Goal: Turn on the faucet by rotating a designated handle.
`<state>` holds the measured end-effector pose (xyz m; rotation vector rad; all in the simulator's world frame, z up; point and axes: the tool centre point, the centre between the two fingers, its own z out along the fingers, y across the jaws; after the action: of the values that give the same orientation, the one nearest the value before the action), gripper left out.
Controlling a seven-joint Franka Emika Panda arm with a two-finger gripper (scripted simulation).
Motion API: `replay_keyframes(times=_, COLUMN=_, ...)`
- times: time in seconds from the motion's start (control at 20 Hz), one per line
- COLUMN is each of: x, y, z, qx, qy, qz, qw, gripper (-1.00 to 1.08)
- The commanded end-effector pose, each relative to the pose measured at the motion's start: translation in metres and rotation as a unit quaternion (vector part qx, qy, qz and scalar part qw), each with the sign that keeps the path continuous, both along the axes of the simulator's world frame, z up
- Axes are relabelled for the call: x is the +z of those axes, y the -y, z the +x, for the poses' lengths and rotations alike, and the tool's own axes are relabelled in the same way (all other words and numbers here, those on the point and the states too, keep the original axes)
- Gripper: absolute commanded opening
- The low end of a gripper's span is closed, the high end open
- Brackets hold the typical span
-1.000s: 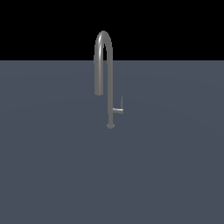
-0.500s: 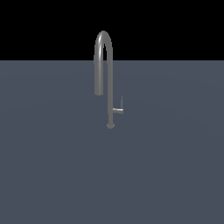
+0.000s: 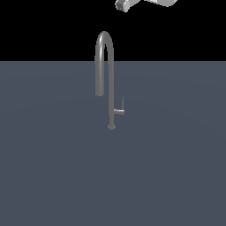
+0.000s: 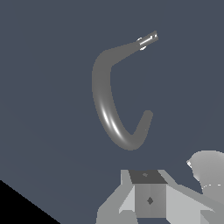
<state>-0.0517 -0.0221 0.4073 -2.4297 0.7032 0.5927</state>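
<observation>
The faucet (image 3: 106, 66) is a slim grey gooseneck standing on a flat blue-grey surface, with its small round base (image 3: 111, 126) near the middle of the exterior view. The handle (image 3: 120, 110) is a short stub off the stem on the exterior view's right, with a thin blade pointing up. My gripper (image 3: 125, 5) shows as a pale grey piece at the top edge, high above the spout and apart from it. In the wrist view, the faucet (image 4: 105, 109) and handle (image 4: 148, 39) lie far below the gripper (image 4: 148, 205). Its jaws are not clear.
The blue-grey surface (image 3: 53, 176) stretches flat around the faucet, with a black background behind it. A section of my arm (image 3: 161, 2) crosses the top edge on the exterior view's right.
My gripper and part of the arm have come into the exterior view at the top edge. The faucet and handle have not moved.
</observation>
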Motion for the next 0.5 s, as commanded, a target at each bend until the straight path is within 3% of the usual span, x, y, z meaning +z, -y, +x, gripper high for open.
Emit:
replay_keyframes(times=0.0, x=-0.012, y=0.004, z=0.014, qx=-0.026, qy=-0.021, qz=0.025, qw=0.9991, gripper=-1.0)
replay_keyframes(times=0.25, x=-0.041, y=0.014, z=0.039, qx=-0.079, qy=-0.064, qz=0.077, qw=0.9918, gripper=-1.0)
replay_keyframes(times=0.45, x=-0.067, y=0.021, z=0.057, qx=-0.123, qy=-0.101, qz=0.121, qw=0.9799, gripper=-1.0)
